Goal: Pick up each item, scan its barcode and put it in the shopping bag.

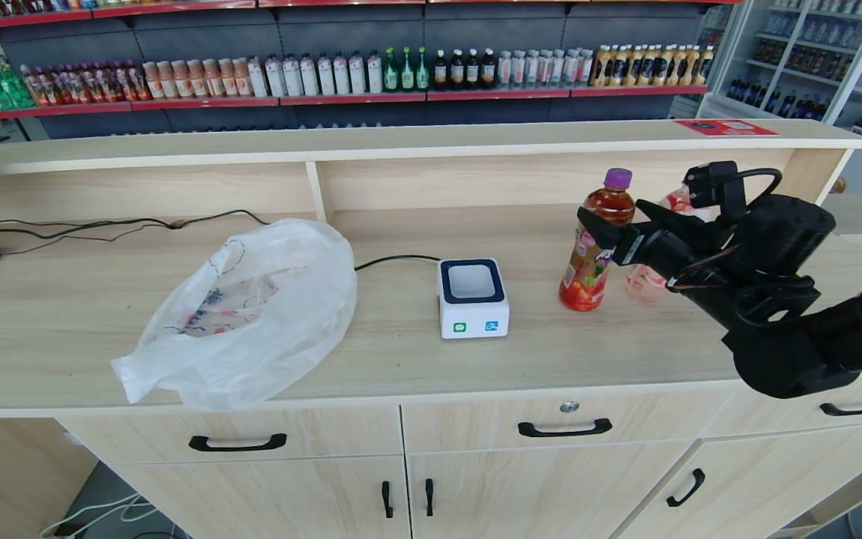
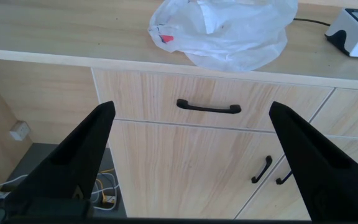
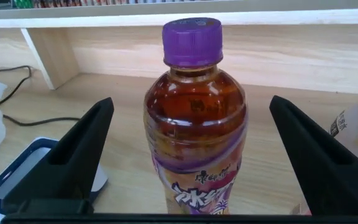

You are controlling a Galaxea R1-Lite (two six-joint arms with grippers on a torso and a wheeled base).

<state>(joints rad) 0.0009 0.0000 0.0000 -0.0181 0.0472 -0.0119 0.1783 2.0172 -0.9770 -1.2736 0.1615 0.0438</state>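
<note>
Evidently early: open right hand [image 3: 191, 106] straddles the bottle [image 1: 595, 254], ungripped; scanner [image 1: 474, 297] and bag [image 1: 251, 314] await; left hand [image 2: 191, 109] open.

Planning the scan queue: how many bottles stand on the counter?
2. The purple-capped bottle stands right of the scanner; a pink bottle beside it, partly behind the right gripper, which may hide more.

You work at a light wood-grain bench [image 1: 401, 359] with a raised ledge [image 1: 401, 138] along its far edge. Below the top you have drawers [image 1: 311, 430] and cupboard doors [image 1: 289, 494], all with black handles. Behind stands dark shelving with red edging [image 1: 356, 98], carrying a row of bottles [image 1: 326, 73]. A glass-door cooler [image 1: 798, 60] stands far right. The floor [image 1: 102, 494] is dark grey, with loose cables [image 1: 94, 513] on it.
</note>
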